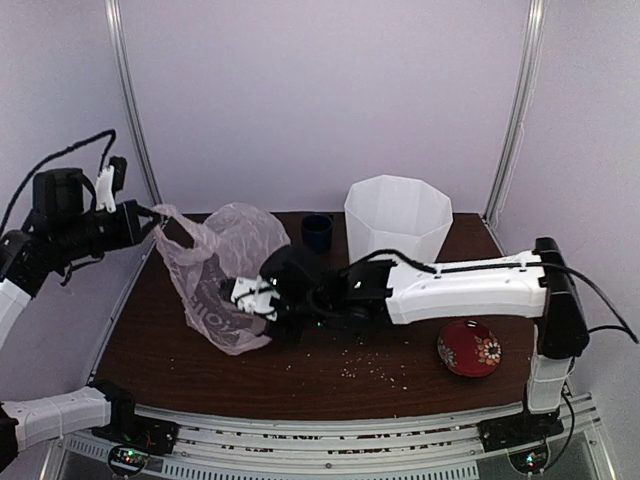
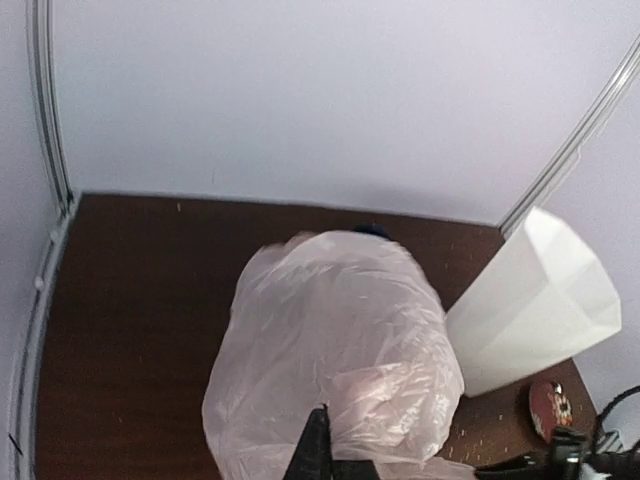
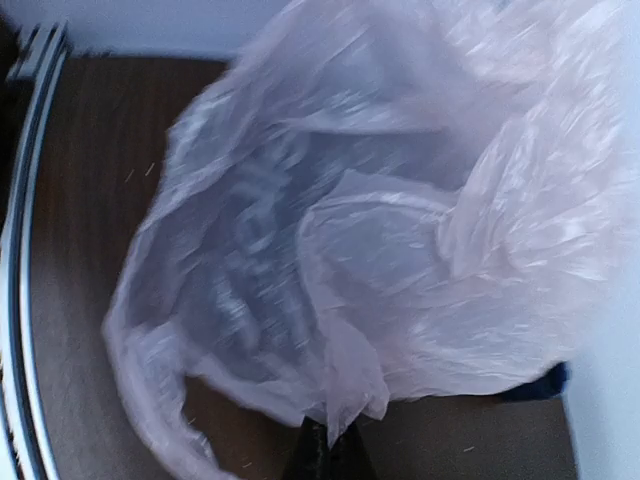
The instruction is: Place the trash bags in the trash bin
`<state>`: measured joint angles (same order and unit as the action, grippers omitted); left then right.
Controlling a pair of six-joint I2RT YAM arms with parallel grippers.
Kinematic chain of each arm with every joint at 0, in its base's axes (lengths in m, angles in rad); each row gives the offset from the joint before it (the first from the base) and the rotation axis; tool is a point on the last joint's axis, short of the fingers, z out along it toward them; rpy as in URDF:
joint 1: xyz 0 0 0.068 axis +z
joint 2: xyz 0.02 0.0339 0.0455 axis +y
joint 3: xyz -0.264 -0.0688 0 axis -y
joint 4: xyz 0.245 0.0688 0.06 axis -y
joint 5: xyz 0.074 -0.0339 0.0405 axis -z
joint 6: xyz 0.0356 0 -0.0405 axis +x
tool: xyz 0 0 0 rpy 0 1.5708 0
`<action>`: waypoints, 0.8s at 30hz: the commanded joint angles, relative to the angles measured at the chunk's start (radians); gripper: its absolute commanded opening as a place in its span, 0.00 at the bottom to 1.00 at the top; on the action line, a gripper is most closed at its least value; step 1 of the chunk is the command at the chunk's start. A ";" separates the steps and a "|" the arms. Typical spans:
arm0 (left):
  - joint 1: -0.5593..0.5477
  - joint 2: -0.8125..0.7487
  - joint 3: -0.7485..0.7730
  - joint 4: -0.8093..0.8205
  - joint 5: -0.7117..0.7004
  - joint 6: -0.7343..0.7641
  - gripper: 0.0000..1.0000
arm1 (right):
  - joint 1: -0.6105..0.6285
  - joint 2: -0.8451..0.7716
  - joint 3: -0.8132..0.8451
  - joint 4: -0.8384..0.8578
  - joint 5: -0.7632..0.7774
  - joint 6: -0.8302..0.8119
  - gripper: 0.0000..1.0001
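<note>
The left gripper (image 1: 150, 213) was clamped on a handle of the bag (image 1: 228, 255) at frame left. The right gripper (image 1: 245, 297) pinched the bag's lower part at centre (jaws nearly closed). The bin (image 1: 398, 216) stood upper right.

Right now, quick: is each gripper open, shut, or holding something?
Left gripper: shut on the pink bag, gripping it at its top end.
Right gripper: shut on the pink bag too, pinching it lower down.
</note>
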<state>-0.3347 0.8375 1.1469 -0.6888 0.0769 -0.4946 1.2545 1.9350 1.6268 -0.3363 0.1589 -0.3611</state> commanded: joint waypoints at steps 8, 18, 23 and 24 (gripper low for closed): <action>-0.024 0.009 0.476 0.326 0.440 0.151 0.00 | -0.004 -0.103 0.684 0.136 0.462 -0.267 0.00; -0.024 -0.322 -0.482 0.240 0.275 -0.009 0.00 | 0.057 -0.213 -0.325 0.183 0.143 -0.128 0.00; -0.023 -0.371 -0.356 0.150 0.156 0.037 0.00 | 0.050 -0.250 -0.311 0.242 0.190 -0.137 0.00; -0.024 -0.340 -0.286 0.132 0.125 0.065 0.00 | 0.041 -0.257 -0.267 0.248 0.190 -0.140 0.00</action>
<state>-0.3565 0.5194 0.6086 -0.6022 0.2962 -0.4690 1.3258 1.8328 1.2320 -0.1665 0.3302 -0.4992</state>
